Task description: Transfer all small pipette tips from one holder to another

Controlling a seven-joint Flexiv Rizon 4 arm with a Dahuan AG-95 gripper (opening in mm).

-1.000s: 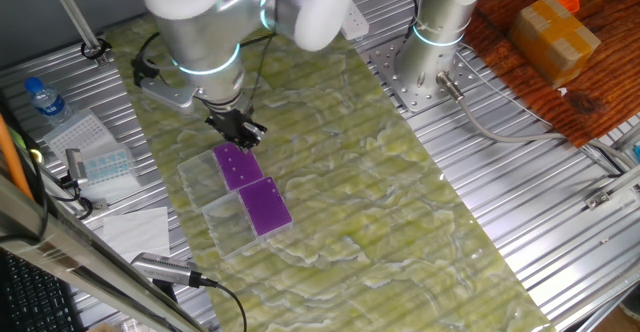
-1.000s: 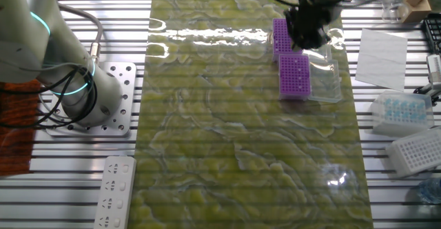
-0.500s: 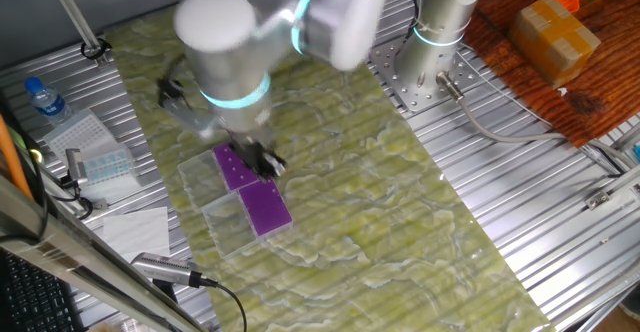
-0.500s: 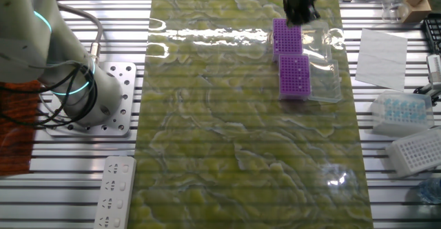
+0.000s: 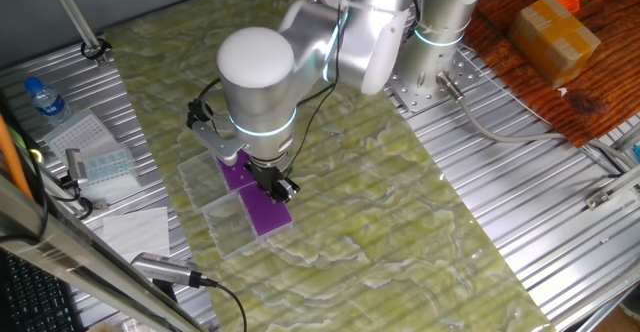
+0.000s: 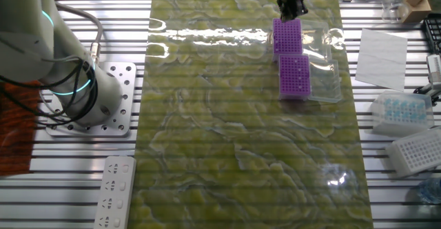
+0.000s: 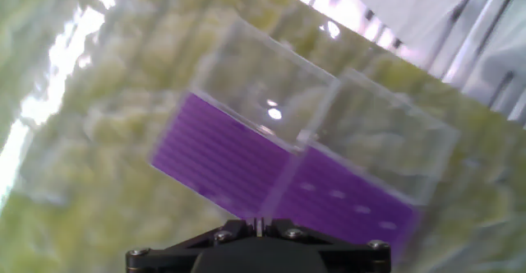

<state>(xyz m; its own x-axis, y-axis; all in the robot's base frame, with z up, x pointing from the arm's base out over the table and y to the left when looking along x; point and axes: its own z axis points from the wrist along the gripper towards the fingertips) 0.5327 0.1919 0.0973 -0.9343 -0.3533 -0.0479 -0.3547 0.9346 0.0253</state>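
Progress first: I judge the transfer unfinished, though how far along I cannot fix. The hand view shows a short scatter of small pipette tips [image 7: 337, 195] as whitish dots in one purple rack [image 7: 345, 201], while the neighbouring purple rack [image 7: 218, 159] shows only blurred rows of holes and no dot I can make out (which of the two is the source I cannot tell). Materials, by size: the ribbed metal table [image 5: 530, 162] is hard and grooved. Over it lies a green marbled mat [image 5: 400, 202], glossy enough to throw glare. My arm [image 5: 255, 72] is smooth grey-white casing with a lit ring. The racks are flat rectangular blocks of opaque purple plastic, set end to end and touching. Each has a clear plastic lid [image 7: 263, 84] hinged open beside it, thin, rigid and reflective. The tips themselves are tiny, light, whitish plastic, likely easy to tip or drop. My pincer [image 5: 281, 185] hangs just above the racks, over the seam between them in the hand view. Its black fingers appear close, yet whether they are together, or nipped on a tip, I cannot tell.
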